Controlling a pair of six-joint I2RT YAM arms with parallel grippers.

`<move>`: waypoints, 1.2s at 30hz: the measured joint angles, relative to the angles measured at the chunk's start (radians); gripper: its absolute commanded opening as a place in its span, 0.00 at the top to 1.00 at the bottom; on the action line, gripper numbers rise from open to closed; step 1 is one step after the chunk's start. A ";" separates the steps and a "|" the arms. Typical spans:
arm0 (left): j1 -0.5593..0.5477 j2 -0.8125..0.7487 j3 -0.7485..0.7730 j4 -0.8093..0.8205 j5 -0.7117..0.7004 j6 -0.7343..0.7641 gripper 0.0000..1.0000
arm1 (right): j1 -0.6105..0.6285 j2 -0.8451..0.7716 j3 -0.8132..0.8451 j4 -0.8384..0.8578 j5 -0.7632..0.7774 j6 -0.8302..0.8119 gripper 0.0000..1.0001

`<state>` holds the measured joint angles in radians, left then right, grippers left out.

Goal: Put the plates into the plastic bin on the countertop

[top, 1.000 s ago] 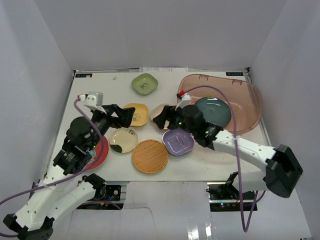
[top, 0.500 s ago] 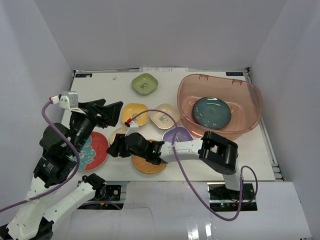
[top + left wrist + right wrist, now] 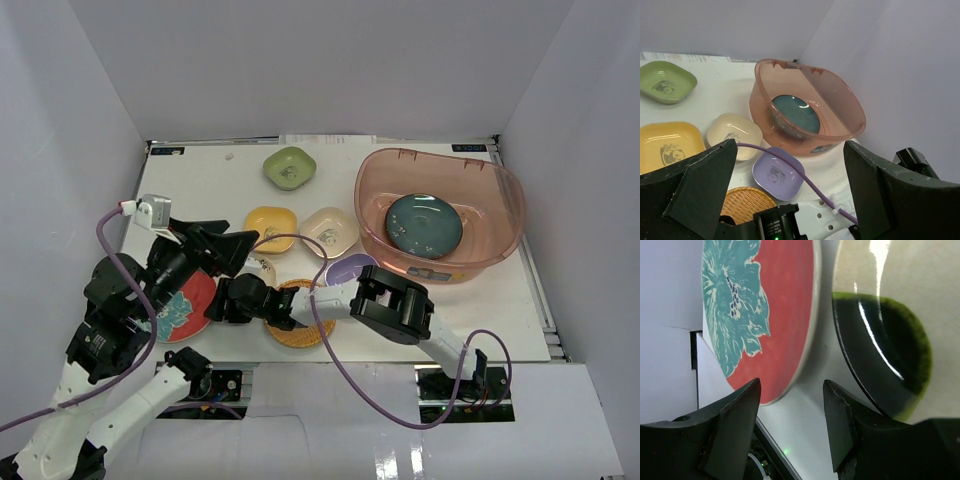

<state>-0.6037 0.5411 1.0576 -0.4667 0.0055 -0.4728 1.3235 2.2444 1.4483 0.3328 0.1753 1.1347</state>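
**Right gripper** (image 3: 792, 385): I read the jaws as apart, not clamped on anything. The gripper sits low at the red plate (image 3: 770, 305), whose rim runs into the gap between the jaws. A strip of bare countertop (image 3: 822, 365) shows between that rim and the jaw on the far side of it. I cannot tell whether either pad touches the plate. Just outside that same jaw lies the round cream plate (image 3: 880, 335), which has a dark green patch.

**Left gripper** (image 3: 225, 243): the jaws are spread wide with nothing between them. It hangs above and just beside the right gripper.

Seen from the left gripper:
- The bin (image 3: 837, 107) stands straight ahead, well apart from it, with the teal plate (image 3: 795, 112) lying flat inside.
- The lavender plate (image 3: 777, 172) and the square cream plate (image 3: 735, 135) lie between the gripper and the bin.
- The yellow plate (image 3: 667, 147) sits off its left jaw — the green plate (image 3: 665, 82) is farther out the same way.
- The orange plate (image 3: 745, 200) lies below the gripper, partly covered by the right arm (image 3: 330, 298).
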 measured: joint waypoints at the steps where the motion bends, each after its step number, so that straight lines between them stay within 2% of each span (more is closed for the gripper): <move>1: 0.000 0.000 -0.008 0.000 0.008 -0.003 0.02 | 0.000 0.009 0.016 -0.003 -0.003 0.001 0.41; 11: 0.000 0.001 -0.089 -0.002 0.037 -0.006 0.02 | -0.032 0.099 0.127 0.008 -0.061 0.008 0.47; 16: 0.000 0.002 -0.114 0.003 0.037 -0.001 0.02 | -0.066 0.126 0.123 0.064 -0.121 0.024 0.65; 17: 0.000 0.003 -0.117 0.002 0.037 0.001 0.02 | -0.071 0.129 0.119 0.075 -0.128 0.028 0.74; 23: 0.000 0.021 -0.119 0.004 0.036 0.013 0.02 | -0.087 0.132 0.085 0.143 -0.150 0.035 0.92; 29: 0.000 0.029 -0.095 -0.002 0.021 0.037 0.02 | -0.087 0.097 0.045 0.181 -0.153 -0.041 0.92; 36: 0.000 0.007 0.047 -0.003 -0.061 0.077 0.02 | -0.102 -0.031 0.012 0.119 -0.176 -0.204 0.92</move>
<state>-0.6037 0.5484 1.1042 -0.4698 -0.0551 -0.3958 1.2217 2.2135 1.4605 0.4515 -0.0010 0.9306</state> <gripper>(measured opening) 0.979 0.152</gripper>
